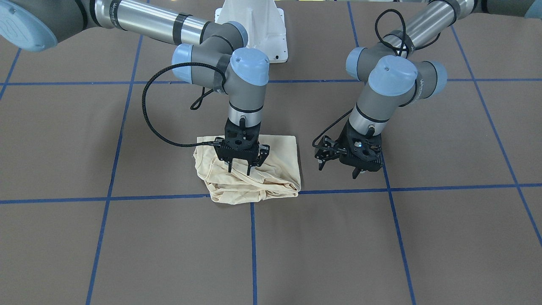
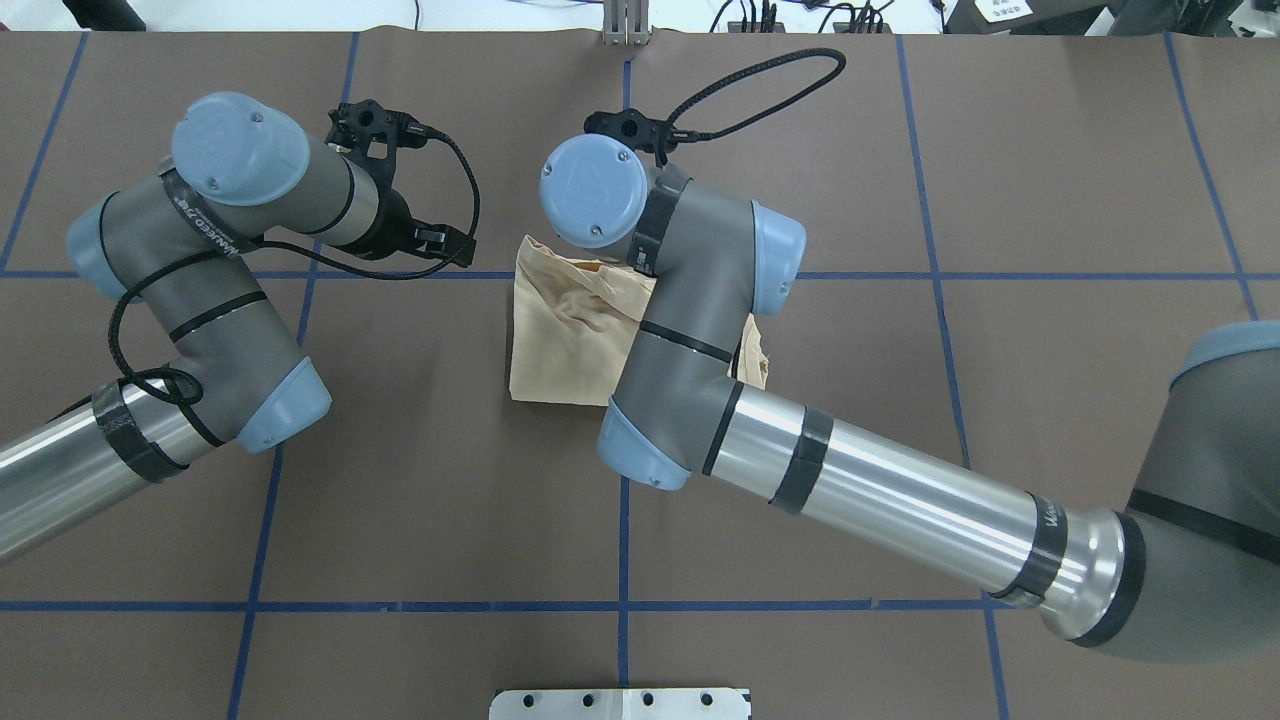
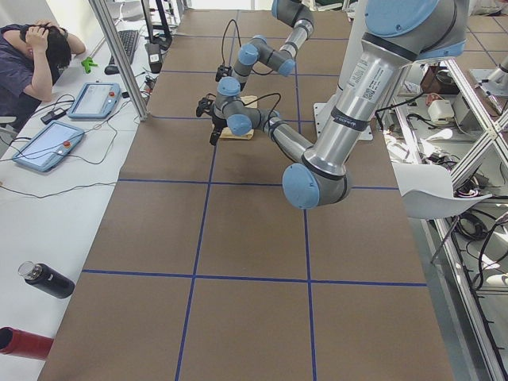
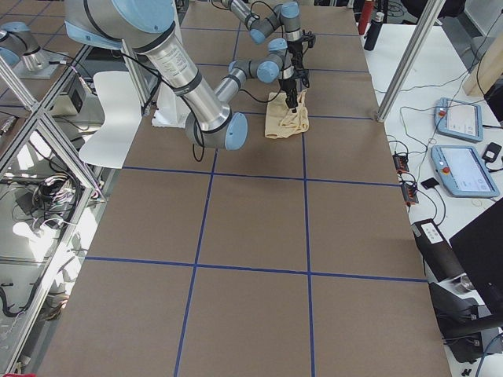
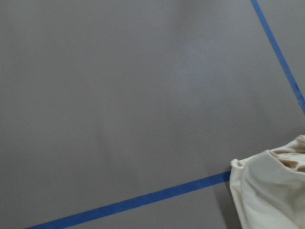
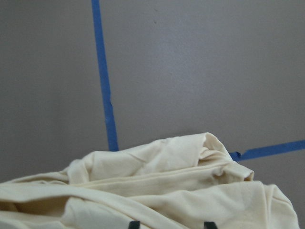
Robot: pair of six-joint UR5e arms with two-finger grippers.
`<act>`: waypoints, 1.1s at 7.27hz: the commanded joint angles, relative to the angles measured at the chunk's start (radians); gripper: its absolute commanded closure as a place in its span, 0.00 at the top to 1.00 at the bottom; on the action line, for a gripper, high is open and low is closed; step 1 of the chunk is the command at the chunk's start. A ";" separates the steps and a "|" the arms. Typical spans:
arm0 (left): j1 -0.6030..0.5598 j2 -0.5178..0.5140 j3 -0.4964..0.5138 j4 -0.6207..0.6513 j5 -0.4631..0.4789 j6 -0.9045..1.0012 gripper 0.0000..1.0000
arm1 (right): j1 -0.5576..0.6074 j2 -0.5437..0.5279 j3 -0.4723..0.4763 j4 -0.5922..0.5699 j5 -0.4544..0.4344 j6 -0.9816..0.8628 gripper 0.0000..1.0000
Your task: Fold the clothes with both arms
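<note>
Exterior front-facing: T-shirt (image 1: 279,154) bundled on brown table (image 1: 127,248), across blue tape line (image 1: 148,197).
Right gripper (image 1: 242,168): jaws apart, empty, over T-shirt.
Left gripper (image 1: 337,171): jaws apart, empty, beside it.
Room: person (image 3: 28,67), tablets (image 3: 49,144) at side bench (image 3: 40,230).

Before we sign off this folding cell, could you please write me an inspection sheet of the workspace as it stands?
Surface: brown table with blue tape grid.
Job's things: cream shirt, folded into a rumpled bundle.
Clutter: nothing seen.
Grippers: right gripper open, fingers over the shirt; left gripper open, over bare table.
Cables: black cable loops at each wrist.
Surroundings: seated person, two pendants, dark bottle on side bench.
</note>
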 commanded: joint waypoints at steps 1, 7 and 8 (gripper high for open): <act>0.001 0.007 -0.013 0.000 0.000 -0.003 1.00 | -0.010 -0.016 0.019 -0.058 0.006 -0.012 0.51; 0.001 0.021 -0.016 -0.002 0.000 -0.001 1.00 | -0.012 -0.015 0.016 -0.072 0.104 -0.687 0.45; 0.001 0.022 -0.013 -0.002 0.000 0.000 1.00 | -0.012 -0.018 0.016 -0.072 0.103 -0.692 0.45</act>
